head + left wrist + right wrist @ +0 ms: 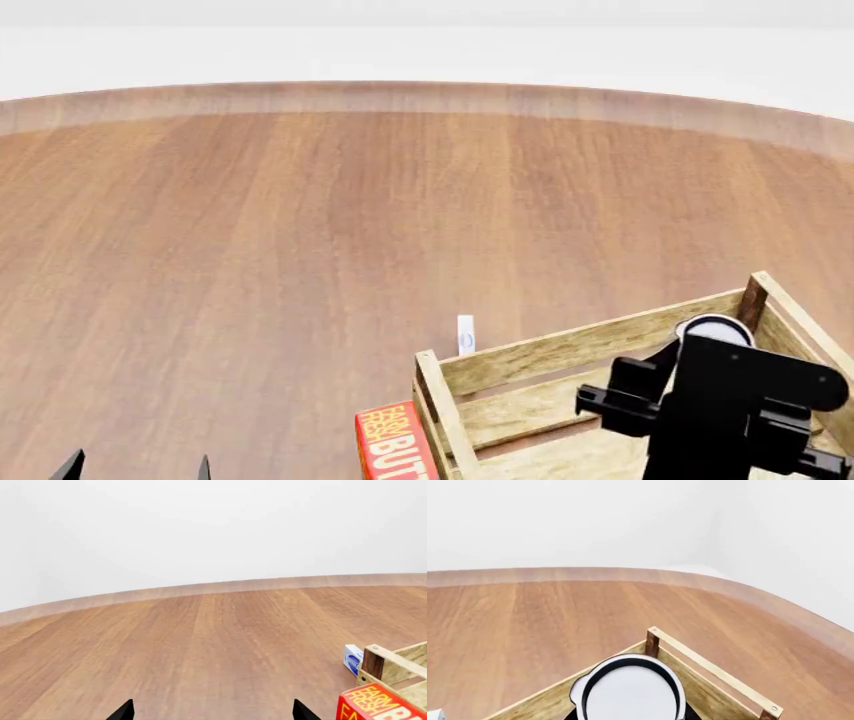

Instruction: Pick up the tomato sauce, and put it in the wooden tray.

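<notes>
The tomato sauce (630,690) shows only its whitish top, close between my right gripper's jaws; its red label is hidden. In the head view the same top (714,328) peeks out above my black right gripper (705,352), which is shut on the can and holds it over the far right corner of the wooden tray (574,345). The tray's slats and a corner post also show in the right wrist view (714,672) and the left wrist view (400,662). My left gripper (213,712) is open and empty over bare table, left of the tray (136,468).
A red-orange butter box (394,445) stands against the tray's left side and also shows in the left wrist view (380,705). A small white and blue box (465,335) stands just beyond the tray's far left corner. The round wooden table's edge (427,98) curves across the back.
</notes>
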Controlling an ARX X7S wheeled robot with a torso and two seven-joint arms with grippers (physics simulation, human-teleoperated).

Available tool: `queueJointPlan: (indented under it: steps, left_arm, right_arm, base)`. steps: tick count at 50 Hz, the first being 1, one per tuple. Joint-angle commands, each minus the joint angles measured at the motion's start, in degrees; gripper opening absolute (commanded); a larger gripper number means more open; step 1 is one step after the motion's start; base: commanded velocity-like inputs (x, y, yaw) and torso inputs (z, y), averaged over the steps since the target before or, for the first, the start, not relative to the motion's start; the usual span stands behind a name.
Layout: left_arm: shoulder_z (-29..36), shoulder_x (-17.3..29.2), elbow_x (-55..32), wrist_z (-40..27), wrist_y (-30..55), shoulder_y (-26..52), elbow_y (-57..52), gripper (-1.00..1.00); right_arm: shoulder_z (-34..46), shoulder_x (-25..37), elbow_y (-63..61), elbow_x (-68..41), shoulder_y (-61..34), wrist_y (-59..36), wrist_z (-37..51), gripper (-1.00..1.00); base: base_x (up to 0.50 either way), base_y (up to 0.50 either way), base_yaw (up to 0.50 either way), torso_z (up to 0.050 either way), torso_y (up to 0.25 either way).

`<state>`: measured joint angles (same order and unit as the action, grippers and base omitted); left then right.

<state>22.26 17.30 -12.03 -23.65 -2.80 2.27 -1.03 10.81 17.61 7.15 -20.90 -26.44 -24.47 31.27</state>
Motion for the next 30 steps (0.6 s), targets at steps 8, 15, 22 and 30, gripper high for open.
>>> queueJointPlan:
  steps: [8, 15, 22, 30]
  left_arm:
    - [-1.4, -0.8, -1.2, 1.9, 1.0, 0.1, -0.1, 1.00]
    - [-1.3, -0.8, -1.2, 2.1, 0.4, 0.5, 0.8, 1.00]
    - [-1.2, -0.7, -1.4, 1.8, 0.8, 0.3, 0.1, 1.00]
    - [-1.1, -0.6, -1.4, 1.8, 0.5, 0.3, 0.5, 1.00]
  right_arm:
    - [-1.3, -2.2, 11.7, 1.8, -3.9, 4.8, -5.4, -1.00]
    - [-1.2, -2.5, 15.7, 1.9, -4.9, 6.7, -6.4, -1.00]
    - [-0.8, -3.0, 18.5, 2.1, -5.3, 7.9, -7.0, -1.00]
    - [-0.6, -3.1, 20.4, 2.2, -5.4, 9.3, -7.7, -1.00]
  base:
    - [0.00, 0.00, 0.00, 0.000, 0.001]
    - [0.00, 0.00, 0.00, 0.000, 0.000]
    - [0.00, 0.00, 0.00, 0.000, 0.000]
    - [0.00, 0.00, 0.00, 0.000, 0.000]
